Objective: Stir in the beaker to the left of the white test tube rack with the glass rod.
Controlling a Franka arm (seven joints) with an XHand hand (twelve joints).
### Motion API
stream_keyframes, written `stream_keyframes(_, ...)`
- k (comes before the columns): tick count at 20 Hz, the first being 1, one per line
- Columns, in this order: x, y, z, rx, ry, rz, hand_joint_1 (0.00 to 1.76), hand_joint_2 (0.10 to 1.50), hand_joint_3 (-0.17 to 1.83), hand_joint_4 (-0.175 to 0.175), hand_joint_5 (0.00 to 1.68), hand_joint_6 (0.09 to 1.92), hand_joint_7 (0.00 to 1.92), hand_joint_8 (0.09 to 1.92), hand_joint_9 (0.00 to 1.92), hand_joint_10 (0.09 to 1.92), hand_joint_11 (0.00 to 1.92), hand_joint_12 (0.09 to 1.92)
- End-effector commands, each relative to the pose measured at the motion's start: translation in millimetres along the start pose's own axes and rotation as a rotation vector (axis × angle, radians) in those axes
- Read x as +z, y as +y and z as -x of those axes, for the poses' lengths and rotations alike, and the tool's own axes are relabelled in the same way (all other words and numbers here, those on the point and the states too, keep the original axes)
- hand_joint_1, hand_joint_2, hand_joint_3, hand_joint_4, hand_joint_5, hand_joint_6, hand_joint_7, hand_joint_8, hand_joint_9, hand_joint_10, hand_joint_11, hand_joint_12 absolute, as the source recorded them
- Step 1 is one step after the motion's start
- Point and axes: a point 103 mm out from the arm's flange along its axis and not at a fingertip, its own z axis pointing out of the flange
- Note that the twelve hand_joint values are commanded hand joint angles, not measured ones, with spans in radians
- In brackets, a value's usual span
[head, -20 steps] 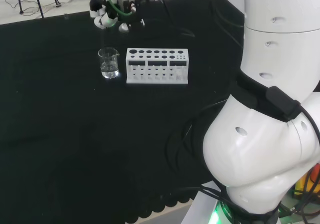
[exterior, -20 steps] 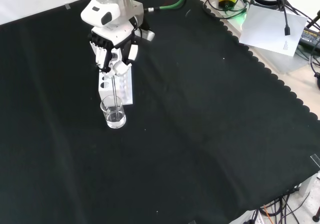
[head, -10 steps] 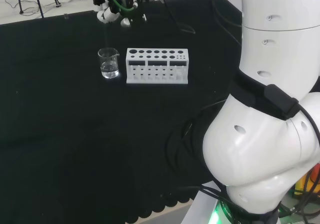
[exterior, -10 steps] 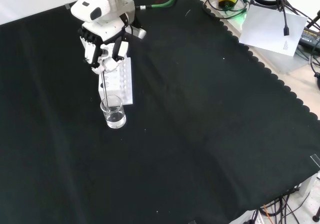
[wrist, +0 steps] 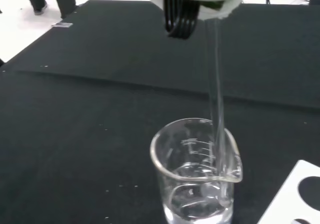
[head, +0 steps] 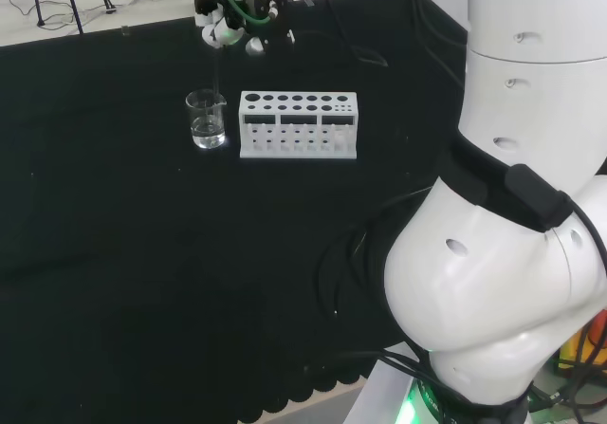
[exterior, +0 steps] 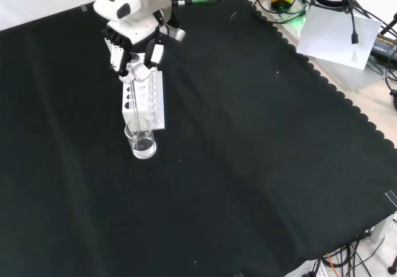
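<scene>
A small clear beaker (head: 207, 119) (exterior: 141, 138) (wrist: 196, 171) with some clear liquid stands on the black cloth, just left of the white test tube rack (head: 298, 124) in the head view. In the front view the rack (exterior: 145, 100) lies behind it. The black and white hand (exterior: 134, 51) (head: 233, 18) hovers above the beaker, fingers curled round the top of a thin glass rod (exterior: 134, 106) (wrist: 216, 88) (head: 219, 68). The rod hangs nearly upright, and its lower end reaches into the beaker near the rim.
The arm's big white links (head: 512, 206) stand at the right of the head view. Cables and a sheet of paper (exterior: 338, 32) lie off the cloth at the front view's upper right. Bare black cloth (exterior: 248, 165) surrounds the beaker and rack.
The hand swung left half a second ago and has now moved back right in both fixed views, carrying the rod round inside the beaker. Beaker and rack stayed put.
</scene>
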Motion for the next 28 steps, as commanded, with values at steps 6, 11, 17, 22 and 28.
stream_keyframes(6, 11, 10, -32, -0.048, 0.025, -0.014, 1.30, 0.74, 0.70, -0.175, 1.01, 0.86, 1.13, 1.24, 1.66, 0.95, 1.66, 0.71)
stream_keyframes(11, 10, 28, -16, -0.043, 0.030, 0.000, 1.30, 0.74, 0.70, -0.175, 1.01, 0.86, 1.13, 1.24, 1.66, 0.95, 1.66, 0.71)
stream_keyframes(17, 7, 20, 15, 0.000, 0.030, 0.000, 1.30, 0.74, 0.70, -0.175, 1.01, 0.86, 1.13, 1.24, 1.66, 0.95, 1.66, 0.71)
stream_keyframes(22, 12, -3, 25, 0.043, 0.046, -0.024, 1.30, 0.74, 0.70, -0.175, 1.01, 0.86, 1.13, 1.24, 1.66, 0.95, 1.66, 0.71)
stream_keyframes(28, 9, -2, -6, 0.019, 0.060, -0.025, 1.30, 0.74, 0.70, -0.175, 1.01, 0.86, 1.13, 1.24, 1.66, 0.95, 1.66, 0.71)
